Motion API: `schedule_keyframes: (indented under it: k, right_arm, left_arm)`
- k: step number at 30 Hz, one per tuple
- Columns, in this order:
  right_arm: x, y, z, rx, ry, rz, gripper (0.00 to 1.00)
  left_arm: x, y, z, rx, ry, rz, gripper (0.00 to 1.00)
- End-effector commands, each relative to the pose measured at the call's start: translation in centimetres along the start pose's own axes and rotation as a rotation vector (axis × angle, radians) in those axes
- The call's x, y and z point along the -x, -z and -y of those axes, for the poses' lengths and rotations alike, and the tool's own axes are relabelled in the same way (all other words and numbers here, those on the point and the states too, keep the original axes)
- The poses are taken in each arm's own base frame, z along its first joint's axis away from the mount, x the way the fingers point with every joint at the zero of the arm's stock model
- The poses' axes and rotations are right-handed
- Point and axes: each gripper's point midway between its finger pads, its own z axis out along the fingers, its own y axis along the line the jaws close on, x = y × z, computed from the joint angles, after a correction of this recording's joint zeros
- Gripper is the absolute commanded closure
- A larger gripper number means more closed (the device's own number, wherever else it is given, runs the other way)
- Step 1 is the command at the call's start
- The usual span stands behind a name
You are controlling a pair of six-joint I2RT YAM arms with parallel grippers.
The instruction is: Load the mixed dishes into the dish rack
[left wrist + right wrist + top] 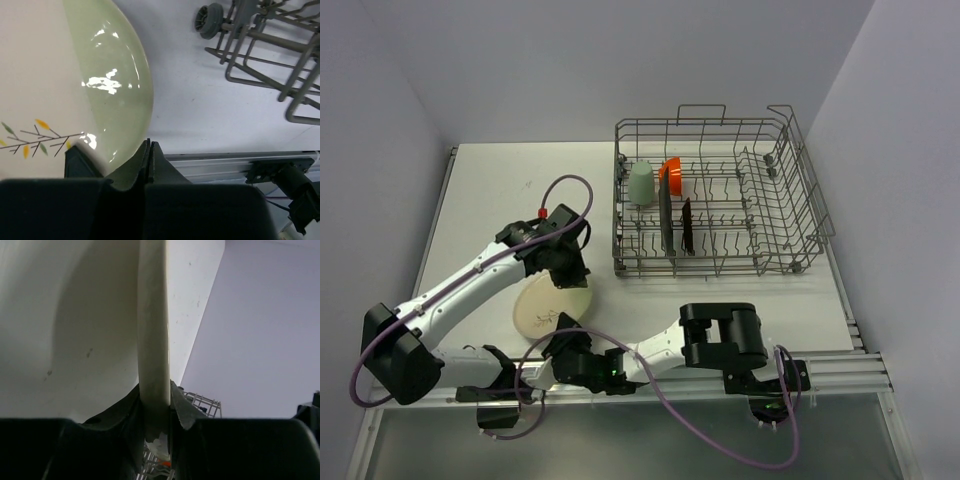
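Nearest the arm bases, the right end effector (155, 395) reaches left across the front of the desk (500, 190). It is grasping the larger cream round plate with leaf sprig (548, 308) by its near rim. In the right wrist view the pale rim runs straight down between the two dark fingers (120, 410), which press it from both sides.

The plate sits at the near left of the desk, well apart from the dish rack. Its sprig of thin branches with yellow and green leaves faces up. The plate is tipped, not lying flat.

At the plate's far right edge is the left end effector (148, 150). It is clenched, its fingers meeting with no gap. The glossy rim lies just against them on their left side, not between them.

Farther back on the right stands the dish rack (720, 268). In its left rows, the black square floral plate (666, 220) and the small red flowered round plate (687, 226) stand on edge between the tines. Behind them sit the pale green cup (640, 183) and the small orange bowl (671, 172).
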Motion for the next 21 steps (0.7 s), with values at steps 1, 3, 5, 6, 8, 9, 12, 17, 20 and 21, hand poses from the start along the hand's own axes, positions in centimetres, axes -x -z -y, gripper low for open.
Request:
schedule_keyframes:
  k: [1, 3, 5, 6, 8, 9, 12, 17, 20, 21]
  right_arm:
    - [-2.0, 0.3, 3.1, -0.137, -0.026, -0.076, 1.0]
    - [-2.4, 0.4, 3.7, -0.154, -0.047, -0.091, 1.0]
    - [-2.7, 0.5, 4.2, -0.172, -0.071, -0.095, 1.0]
    - [-2.7, 0.7, 4.5, -0.184, -0.077, -0.093, 1.0]
    - [-2.4, 0.8, 5.1, -0.207, -0.093, -0.083, 1.0]
    - [-2.3, 0.9, 5.2, -0.216, -0.102, -0.082, 1.0]
    - [-1.6, 1.3, 6.7, -0.257, -0.155, -0.08, 1.0]
    - [0.5, 2.6, 11.0, -0.321, -0.349, -0.061, 1.0]
    - [1.8, 3.5, 13.9, -0.326, -0.515, -0.014, 1.0]
    - [1.9, 3.7, 14.6, -0.331, -0.558, -0.007, 1.0]
  left_arm:
    - [1.8, 1.6, 2.6, -0.069, -0.014, 0.044, 0.94]
    - [2.4, 2.0, 3.3, -0.088, -0.015, 0.048, 0.74]
    - [3.7, 3.4, 4.1, -0.109, 0.0, 0.081, 0.27]
    - [4.7, 4.0, 4.0, -0.091, 0.012, 0.126, 0.18]
    - [6.8, 6.5, 4.4, -0.104, 0.044, 0.202, 0.01]
    - [8.1, 7.4, 4.1, -0.089, 0.063, 0.256, 0.01]
    - [12.1, 12.2, 2.6, -0.037, 0.151, 0.439, 0.01]
    - [14.9, 21.9, -1.6, -0.031, 0.346, 0.705, 0.01]
    - [14.5, 26.4, -4.1, -0.108, 0.461, 0.832, 0.01]
    - [14.4, 27.3, -4.3, -0.144, 0.482, 0.856, 0.01]
